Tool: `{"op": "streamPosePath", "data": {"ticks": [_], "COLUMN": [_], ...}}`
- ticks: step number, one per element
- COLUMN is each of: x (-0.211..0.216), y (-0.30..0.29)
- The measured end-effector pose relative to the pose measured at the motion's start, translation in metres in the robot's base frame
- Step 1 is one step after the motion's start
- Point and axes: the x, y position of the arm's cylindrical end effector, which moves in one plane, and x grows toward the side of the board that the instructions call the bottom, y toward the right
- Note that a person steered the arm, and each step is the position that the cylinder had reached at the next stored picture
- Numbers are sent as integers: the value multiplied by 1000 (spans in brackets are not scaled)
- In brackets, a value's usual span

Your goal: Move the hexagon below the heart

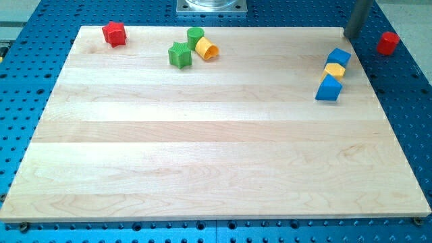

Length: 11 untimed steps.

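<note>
The dark rod's tip (352,35) is resting at the top right edge of the pale wooden bench (202,155), with no jaws showing. A yellow hexagon block (334,70) is sitting between two blue blocks (339,57) (329,89). No heart shape or writing can be made out.

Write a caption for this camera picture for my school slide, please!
My tip rests at the board's top right corner, above the small yellow block squeezed between two blue blocks.
</note>
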Motion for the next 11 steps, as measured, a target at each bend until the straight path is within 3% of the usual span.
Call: {"op": "streamPosePath", "data": {"ticks": [2, 3, 4, 5, 6, 8, 9, 10, 11], "x": [130, 132, 85, 73, 76, 122, 148, 131, 165], "y": [-8, -52, -139, -234, -172, -255, -252, -301, -318]}}
